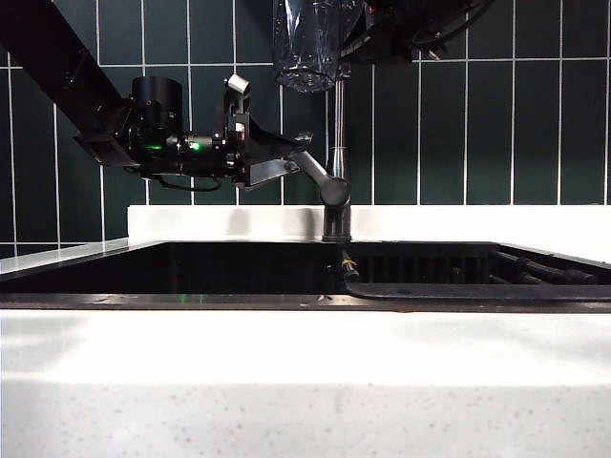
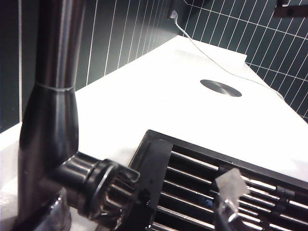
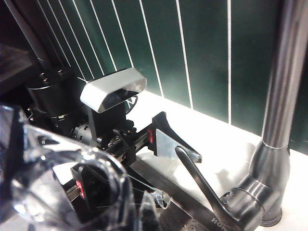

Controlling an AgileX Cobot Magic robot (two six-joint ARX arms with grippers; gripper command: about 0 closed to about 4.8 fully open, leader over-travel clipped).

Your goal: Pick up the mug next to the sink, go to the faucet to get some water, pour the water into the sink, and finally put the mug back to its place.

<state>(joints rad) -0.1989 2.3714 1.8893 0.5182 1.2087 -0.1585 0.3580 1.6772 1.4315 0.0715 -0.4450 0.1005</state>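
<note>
Dark green tiles with thin white grout lines cover the wall behind a white speckled countertop. The black sink is set into it, a slatted dark section on its right side. On the white ledge beyond, a round metal disc lies flat, and a thin white cable runs along the ledge to the corner of the tiled walls.

The faucet rises at the middle of the sink's back edge, its grey lever handle angled toward the left arm. The left gripper lies level with its jaws spread, one on each side of the lever's tip. The right gripper, at the top of the exterior view, is clamped on the mug, which hangs high just beside the faucet pipe.
</note>
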